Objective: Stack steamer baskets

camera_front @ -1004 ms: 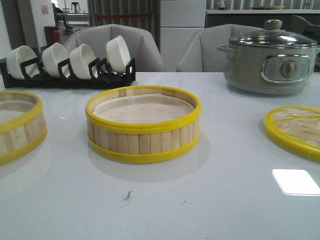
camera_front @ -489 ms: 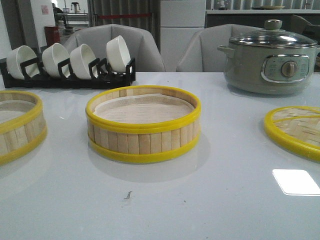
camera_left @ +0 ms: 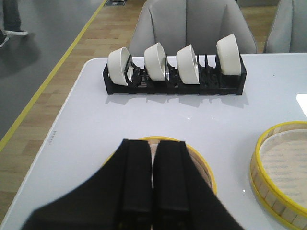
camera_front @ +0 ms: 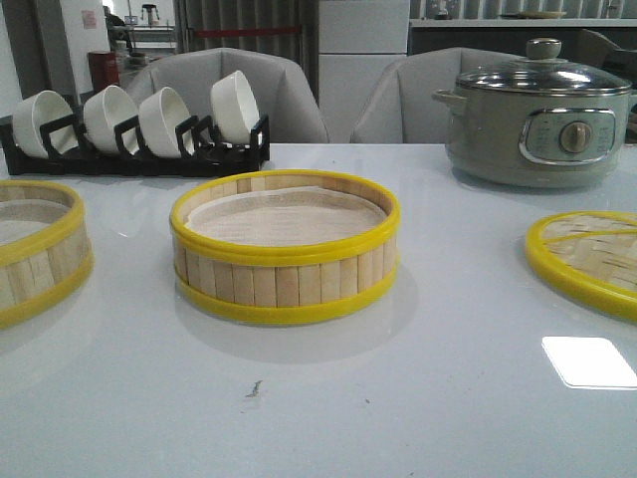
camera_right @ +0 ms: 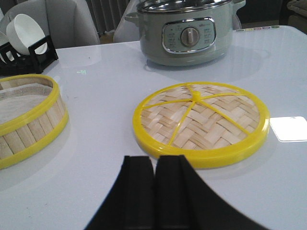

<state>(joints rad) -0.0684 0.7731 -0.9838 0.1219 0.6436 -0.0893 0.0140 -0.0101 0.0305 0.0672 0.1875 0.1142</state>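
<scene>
Two steamer baskets (camera_front: 285, 247) (camera_front: 35, 249) sit upright, apart.

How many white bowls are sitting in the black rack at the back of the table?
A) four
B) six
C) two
A: the front view shows four white bowls standing on edge in the black rack, and the left wrist view shows the same four.

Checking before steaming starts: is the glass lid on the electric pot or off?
On. The glass lid sits level on the electric pot, its knob upright on top.
</scene>
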